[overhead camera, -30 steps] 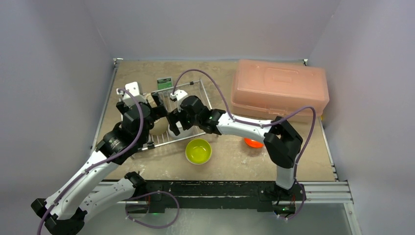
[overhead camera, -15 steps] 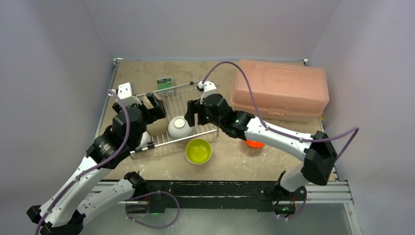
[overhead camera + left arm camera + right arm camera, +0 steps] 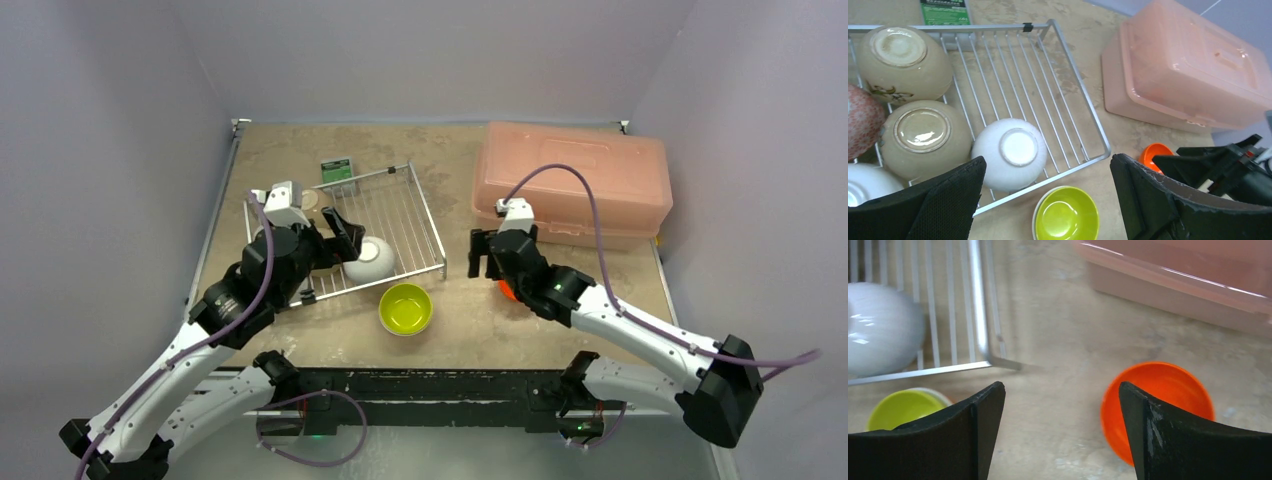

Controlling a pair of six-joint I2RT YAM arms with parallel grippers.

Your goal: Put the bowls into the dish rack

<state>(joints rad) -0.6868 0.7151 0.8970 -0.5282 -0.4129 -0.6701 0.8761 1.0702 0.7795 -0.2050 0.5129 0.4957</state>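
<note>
Loading status: five bowls show bottom-up inside the dish rack (image 3: pixel 1079 85); two more sit on the table outside it (judged: well past halfway).
Right gripper (image 3: pixel 1063 410): jaws spread wide, nothing held, hovering to the right of the rack's near right corner.
Orange bowl (image 3: pixel 1158 405): upright, right of the rack, lying mostly below one finger rather than centred between the two.
Lime-green bowl (image 3: pixel 903 410): upright, just in front of the rack's near rail.
Left gripper (image 3: pixel 1048 175): jaws wide, empty, above the rack's near side, well above the white bowl (image 3: pixel 1009 152).
Risk 1: closing off-centre on the orange rim could tip the bowl or skid it away from the rack, toward the pink box (image 3: pixel 570 180).
Risk 2: a low carry could clip the rack's rail (or the white bowl behind it).
Risk 3: both arms working the rack's near edge could collide.
</note>
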